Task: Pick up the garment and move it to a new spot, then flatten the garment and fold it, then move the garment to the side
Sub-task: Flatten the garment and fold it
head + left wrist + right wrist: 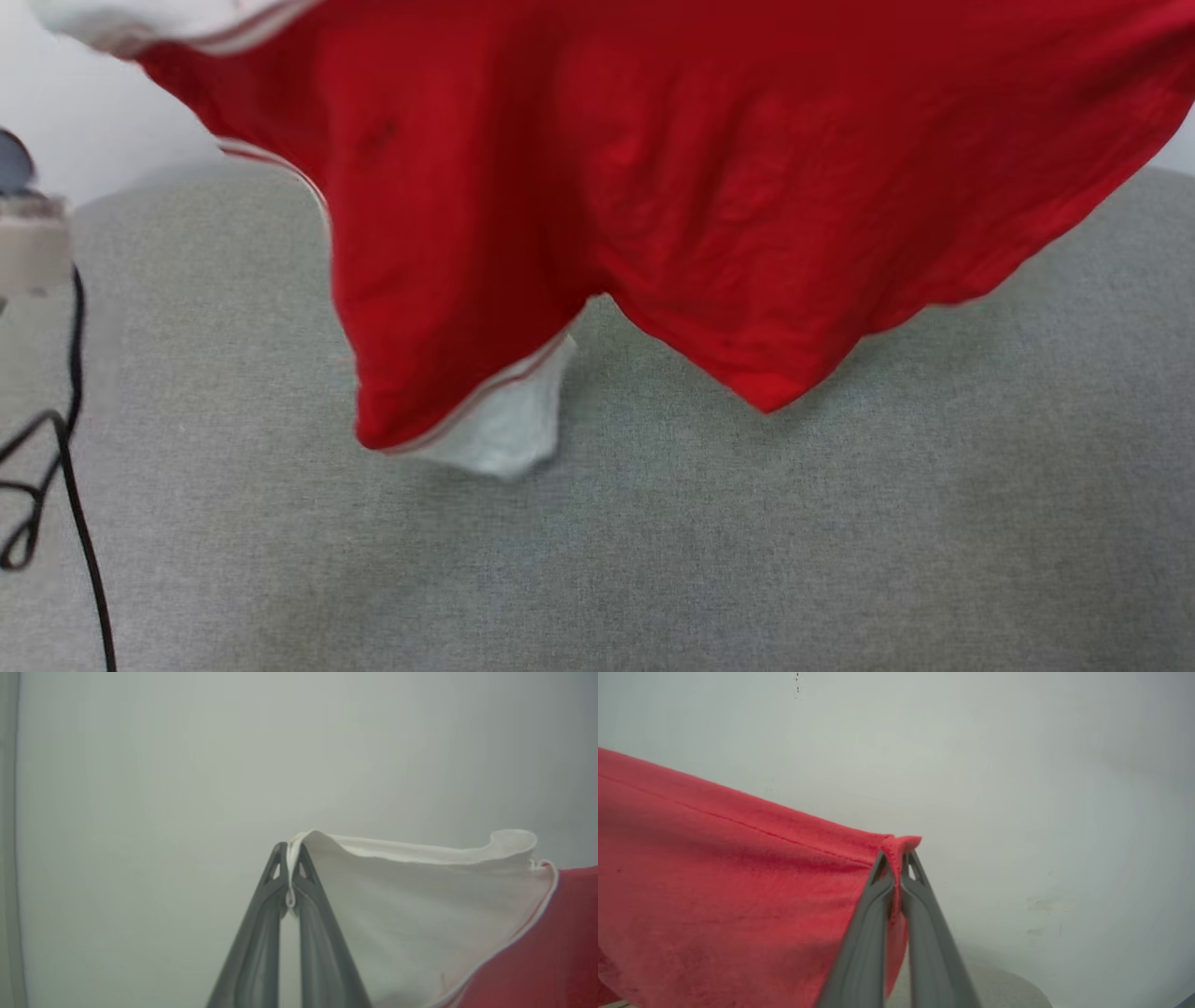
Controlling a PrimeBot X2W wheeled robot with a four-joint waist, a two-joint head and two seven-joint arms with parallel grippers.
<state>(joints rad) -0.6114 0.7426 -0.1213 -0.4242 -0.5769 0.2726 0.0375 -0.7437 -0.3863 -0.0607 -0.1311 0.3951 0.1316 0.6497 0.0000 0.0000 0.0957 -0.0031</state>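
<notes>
Head view. Risks a bunched landing if lowered straight down: sags in two lobes along the bottom, likely to tuck under on meeting the grey surface (653, 560). Could also catch the black cable (70, 467) at the left edge if swung that way. Shows the garment (672, 187) hanging in the air, stretched wide across the top, above the surface: plain red on this side, softly creased, no print visible. Shows a white sleeve (509, 429) with striped trim dangling lowest; cannot tell whether its tip touches the surface.

Left wrist view. Could slip free under a tug, with only a thin fold of sleeve edge held. Shows the left gripper (289, 851) closed tight at the tips on the hem of a white sleeve, with cloth spreading right to a piped seam and the red body.

Right wrist view. Same hazard here: a small pinch, apt to pull out if stretched harder. Shows the right gripper (896, 856) clamped on a stitched red hem corner, fabric taut away to the left.
</notes>
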